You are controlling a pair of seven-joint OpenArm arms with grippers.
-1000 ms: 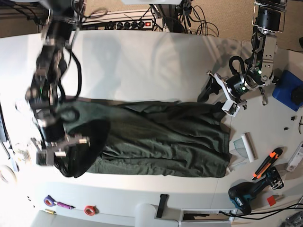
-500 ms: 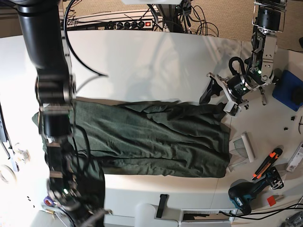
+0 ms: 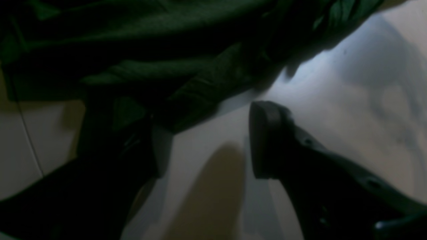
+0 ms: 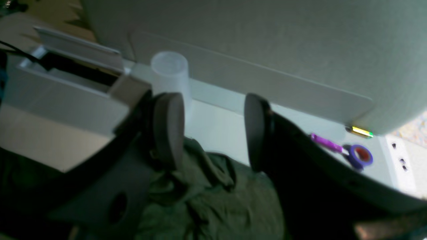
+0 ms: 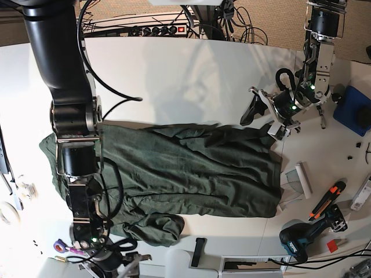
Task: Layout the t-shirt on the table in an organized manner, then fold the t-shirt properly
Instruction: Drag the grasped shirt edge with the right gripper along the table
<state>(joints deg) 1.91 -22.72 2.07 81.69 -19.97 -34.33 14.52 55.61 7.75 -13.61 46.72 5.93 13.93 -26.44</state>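
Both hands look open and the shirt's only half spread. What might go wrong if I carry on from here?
1. The t-shirt has a bunched lump at its near hem; folding now would likely trap creases.
2. The right hand hangs open near the table's front edge, beside a purple tool; a sweep may knock it off.
3. The left hand is open just off the shirt's rumpled corner; closing could pinch several layers.

In the base view the right arm (image 5: 72, 116) hides a strip of the t-shirt (image 5: 191, 168) beneath it. The right claw (image 5: 110, 262) is small, blurred and partly cut off by the bottom edge. In the left wrist view one finger (image 3: 116, 140) of the left claw (image 3: 196, 143) is lost in shadow.
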